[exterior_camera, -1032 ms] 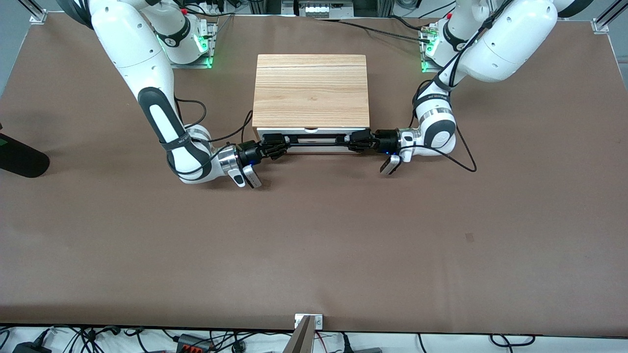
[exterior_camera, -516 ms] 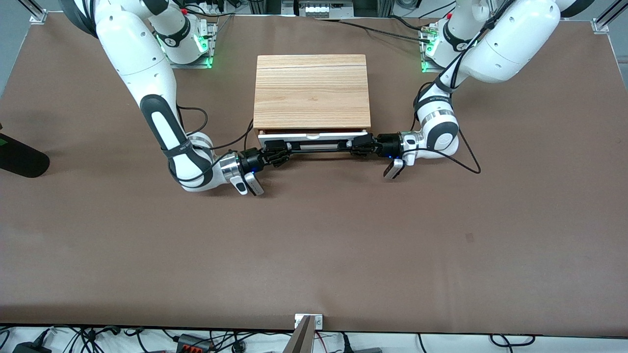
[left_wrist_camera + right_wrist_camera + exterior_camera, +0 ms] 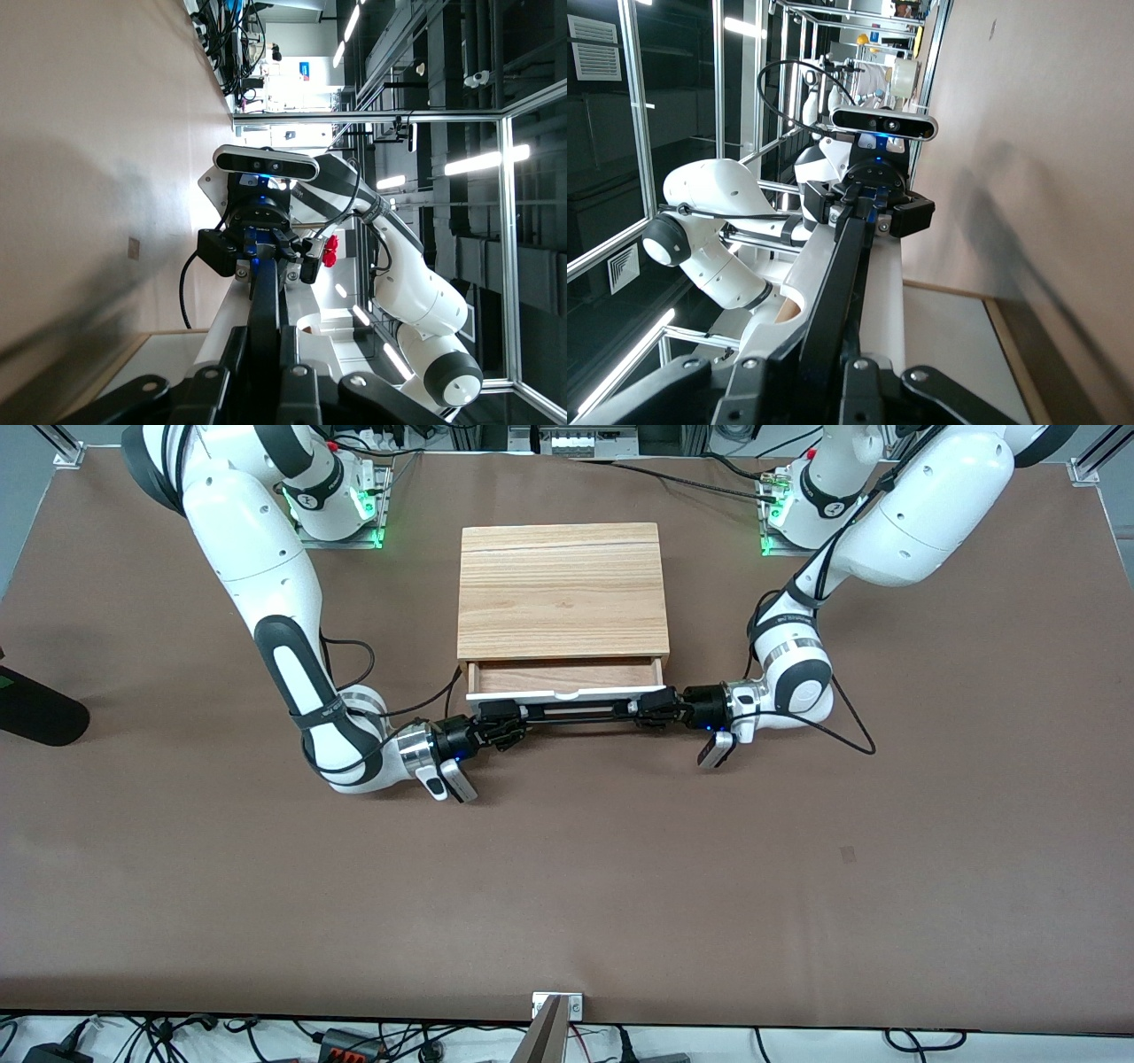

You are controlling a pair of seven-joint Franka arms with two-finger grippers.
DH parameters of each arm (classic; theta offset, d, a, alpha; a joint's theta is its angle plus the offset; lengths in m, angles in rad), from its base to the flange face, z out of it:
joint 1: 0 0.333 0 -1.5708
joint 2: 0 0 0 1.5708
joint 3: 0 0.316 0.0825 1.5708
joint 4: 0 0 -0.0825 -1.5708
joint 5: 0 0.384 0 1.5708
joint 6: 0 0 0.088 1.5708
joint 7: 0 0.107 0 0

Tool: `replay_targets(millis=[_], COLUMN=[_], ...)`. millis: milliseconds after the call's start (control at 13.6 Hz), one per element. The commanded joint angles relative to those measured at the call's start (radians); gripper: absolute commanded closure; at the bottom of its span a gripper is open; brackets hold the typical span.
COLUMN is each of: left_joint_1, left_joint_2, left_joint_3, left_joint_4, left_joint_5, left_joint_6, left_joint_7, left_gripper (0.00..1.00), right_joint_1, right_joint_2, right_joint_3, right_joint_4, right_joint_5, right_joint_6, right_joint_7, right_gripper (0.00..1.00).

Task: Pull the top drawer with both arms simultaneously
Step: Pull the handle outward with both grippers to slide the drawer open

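Both black grippers clamp the long black bar handle (image 3: 571,713): right gripper (image 3: 501,718) at one end, left gripper (image 3: 654,710) at the other. The white-fronted drawer (image 3: 564,679) stands partly open, pale wood inside, under the grained wooden cabinet (image 3: 563,590) on brown table (image 3: 567,868)

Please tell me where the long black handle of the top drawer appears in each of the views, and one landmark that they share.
Front view: the handle runs level under the white drawer front.
Left wrist view: the handle runs up from the bottom edge.
Right wrist view: the handle rises from the bottom.
Shared landmark: both grippers, left and right, clamp its ends.
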Motion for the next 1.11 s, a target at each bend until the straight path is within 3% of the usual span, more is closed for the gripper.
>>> replay_targets(millis=[0,147,737,811,885,1032], left_joint_1=[0.005,-0.005,-0.008,-0.008,-0.008,-0.008], left_joint_2=[0.046,0.049,0.057,0.057,0.055,0.054], left_joint_3=[0.001,0.031,0.038,0.038,0.038,0.038], left_joint_4=[0.076,0.092,0.12,0.12,0.12,0.12], left_joint_5=[0.021,0.023,0.029,0.029,0.029,0.029], left_joint_6=[0.024,0.024,0.026,0.026,0.026,0.026], left_joint_7=[0.044,0.043,0.001,0.0,-0.009,-0.013], left_gripper=[0.93,0.93,0.92,0.92,0.89,0.79], right_joint_1=[-0.01,-0.012,-0.012,-0.012,-0.012,-0.019], right_joint_2=[0.061,0.064,0.089,0.089,0.086,0.083], right_joint_3=[-0.007,-0.014,-0.025,-0.025,-0.025,-0.024], right_joint_4=[0.063,0.092,0.127,0.127,0.127,0.127], right_joint_5=[0.021,0.021,0.019,0.022,0.025,0.024], right_joint_6=[0.069,0.084,0.098,0.098,0.1,0.094], right_joint_7=[-0.005,-0.002,-0.002,-0.002,0.009,0.036], right_gripper=[0.91,0.91,0.9,0.69,0.01,0.0])
